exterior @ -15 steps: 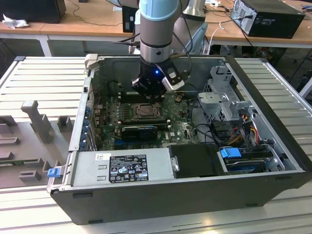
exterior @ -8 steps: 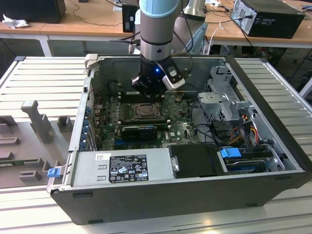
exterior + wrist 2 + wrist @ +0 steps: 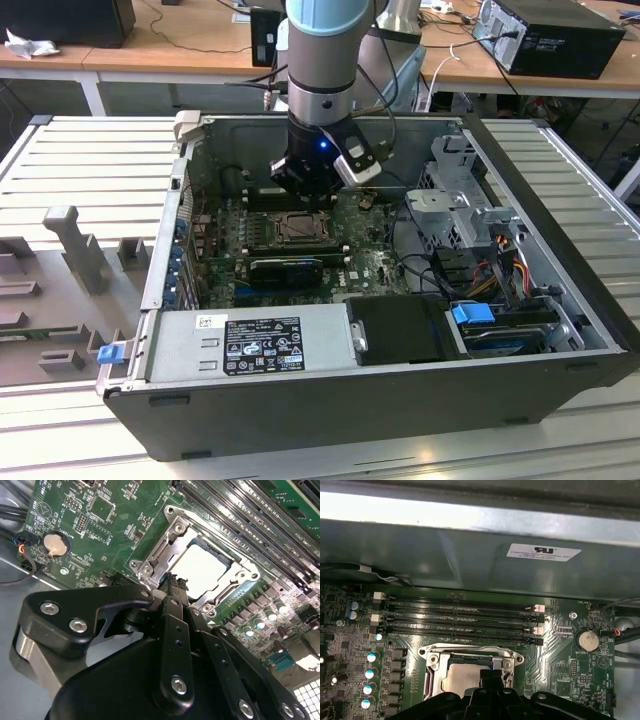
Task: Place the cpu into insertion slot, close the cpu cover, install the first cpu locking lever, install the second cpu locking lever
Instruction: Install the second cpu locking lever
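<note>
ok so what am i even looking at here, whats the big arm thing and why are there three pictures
It is a robot arm reaching down into an open computer case lying on its side. The exterior view is taken from a camera off the arm; both wrist views come from cameras riding on the arm, looking past its black gripper. Inside lies a green motherboard with long black memory slots. The gripper hangs just over the insertion slot, where the cpu already sits, its silver top showing through the closed cpu cover. I see nothing held in the jaws.
</note>
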Robot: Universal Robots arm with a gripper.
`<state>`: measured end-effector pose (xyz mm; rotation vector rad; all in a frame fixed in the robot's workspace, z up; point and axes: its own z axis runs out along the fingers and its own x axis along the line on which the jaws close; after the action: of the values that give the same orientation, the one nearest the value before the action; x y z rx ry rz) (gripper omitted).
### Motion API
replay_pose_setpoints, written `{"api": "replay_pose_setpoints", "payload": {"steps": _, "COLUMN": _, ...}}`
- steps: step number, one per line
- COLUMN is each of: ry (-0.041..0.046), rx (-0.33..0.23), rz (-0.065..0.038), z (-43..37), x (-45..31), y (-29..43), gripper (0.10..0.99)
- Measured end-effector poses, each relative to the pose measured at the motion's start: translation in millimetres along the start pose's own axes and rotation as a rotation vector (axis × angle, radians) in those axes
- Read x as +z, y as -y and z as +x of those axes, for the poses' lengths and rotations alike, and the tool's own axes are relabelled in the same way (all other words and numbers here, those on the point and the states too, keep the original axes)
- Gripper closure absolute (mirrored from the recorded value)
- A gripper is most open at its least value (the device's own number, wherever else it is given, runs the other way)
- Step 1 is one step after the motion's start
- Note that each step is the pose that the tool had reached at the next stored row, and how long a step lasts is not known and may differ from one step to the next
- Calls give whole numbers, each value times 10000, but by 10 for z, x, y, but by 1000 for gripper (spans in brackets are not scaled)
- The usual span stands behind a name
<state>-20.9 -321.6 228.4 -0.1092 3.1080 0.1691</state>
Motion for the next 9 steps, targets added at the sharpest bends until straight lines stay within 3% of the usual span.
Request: {"api": "replay_pose_setpoints", "payload": {"steps": 9, "ry": -2, "rx": 2, "rz": 3, "z": 5, "x": -9, "y": 64, "gripper": 980}}
